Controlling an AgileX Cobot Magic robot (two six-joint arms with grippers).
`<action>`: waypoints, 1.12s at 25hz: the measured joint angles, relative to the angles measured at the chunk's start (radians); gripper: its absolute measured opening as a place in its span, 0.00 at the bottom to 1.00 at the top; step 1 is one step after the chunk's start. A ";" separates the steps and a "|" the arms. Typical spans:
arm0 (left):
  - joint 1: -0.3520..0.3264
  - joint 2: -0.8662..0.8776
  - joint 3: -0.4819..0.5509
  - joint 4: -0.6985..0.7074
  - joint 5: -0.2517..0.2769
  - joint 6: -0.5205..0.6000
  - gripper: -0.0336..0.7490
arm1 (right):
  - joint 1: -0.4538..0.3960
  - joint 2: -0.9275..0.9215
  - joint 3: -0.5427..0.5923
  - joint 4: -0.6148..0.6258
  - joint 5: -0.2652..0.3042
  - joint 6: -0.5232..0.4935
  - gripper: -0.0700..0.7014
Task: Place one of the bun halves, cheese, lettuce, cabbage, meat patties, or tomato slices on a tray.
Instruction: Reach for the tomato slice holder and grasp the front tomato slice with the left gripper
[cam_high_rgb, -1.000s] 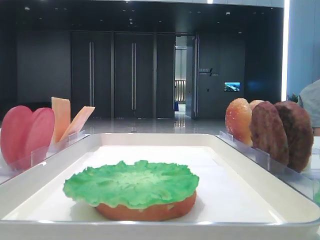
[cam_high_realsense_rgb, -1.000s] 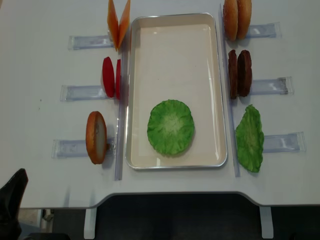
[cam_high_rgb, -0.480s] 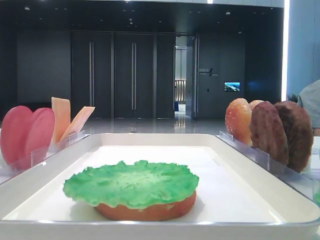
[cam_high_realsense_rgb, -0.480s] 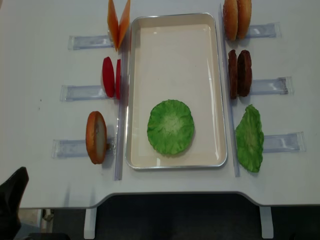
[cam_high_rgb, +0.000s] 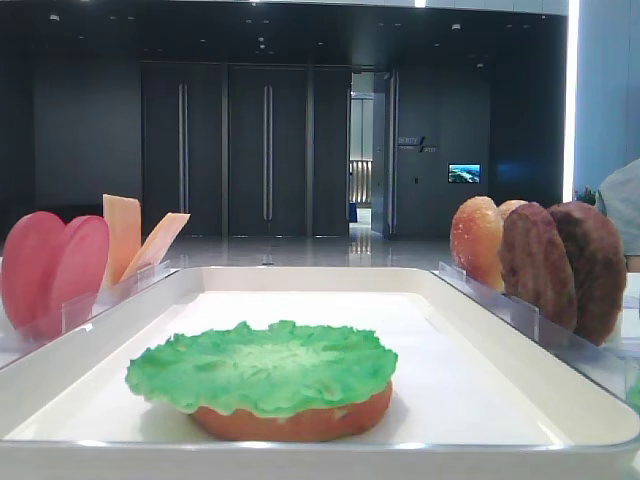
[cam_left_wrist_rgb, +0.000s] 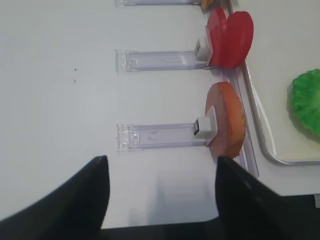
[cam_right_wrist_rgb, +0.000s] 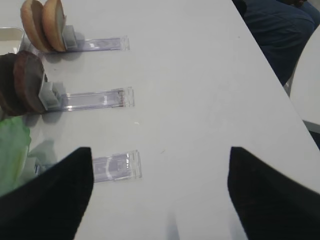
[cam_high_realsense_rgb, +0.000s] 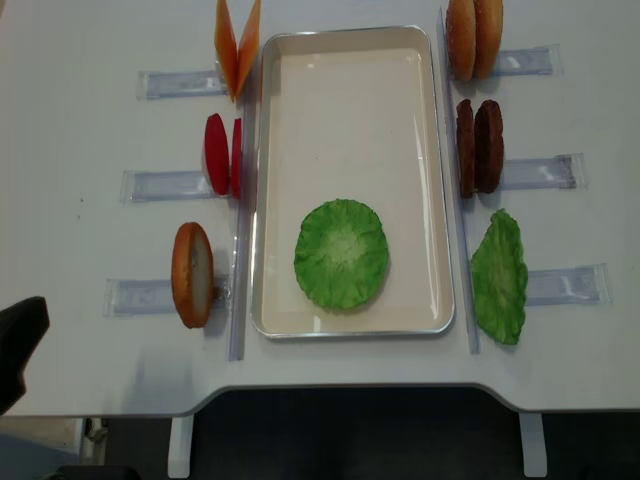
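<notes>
Along the near edge of the white table (cam_high_realsense_rgb: 90, 130), the left gripper (cam_left_wrist_rgb: 159, 200) shows only as two dark fingers (cam_left_wrist_rgb: 75, 200) spread wide over bare tabletop, holding and touching nothing; the right gripper (cam_right_wrist_rgb: 160, 195) hangs likewise at the other side, its dark fingers (cam_right_wrist_rgb: 55, 192) wide apart and empty. Centred on the table lies the tray (cam_high_realsense_rgb: 349, 36), long side running away from the robot, and in its near half a lettuce (cam_high_realsense_rgb: 341, 254) lies flat on an orange-brown bun base (cam_high_rgb: 300, 422) that shows only in the low view. Clear slotted holders (cam_high_realsense_rgb: 160, 186) flank the tray on both sides. Left of the tray, nearest first: a bun half (cam_high_realsense_rgb: 192, 274) standing on edge, then the two tomato slices (cam_high_realsense_rgb: 223, 154) upright side by side, then the cheese (cam_high_realsense_rgb: 237, 44), two slices leaning apart in a V. Right of the tray: a second lettuce leaf (cam_high_realsense_rgb: 499, 277) leaning in its holder, then the meat patties (cam_high_realsense_rgb: 480, 146) standing as a pair, then two more bun pieces (cam_high_realsense_rgb: 474, 37) on edge at the far end. No piece on either side touches a gripper. Beyond the table the low view shows a dim hall with dark panelled doors (cam_high_rgb: 265, 150), a lit corridor opening (cam_high_rgb: 362, 160) and a small glowing wall screen (cam_high_rgb: 463, 173). At the right edge of that view part of a person's pale sleeve (cam_high_rgb: 625, 210) shows.
</notes>
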 joint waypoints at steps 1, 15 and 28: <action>0.000 0.024 -0.012 0.000 0.004 0.000 0.68 | 0.000 0.000 0.000 0.000 0.000 0.000 0.79; 0.000 0.436 -0.200 0.000 0.078 -0.004 0.68 | 0.000 0.000 0.000 0.000 0.000 0.000 0.79; 0.000 0.787 -0.378 0.001 0.088 -0.023 0.68 | 0.000 0.000 0.000 0.000 0.000 0.000 0.79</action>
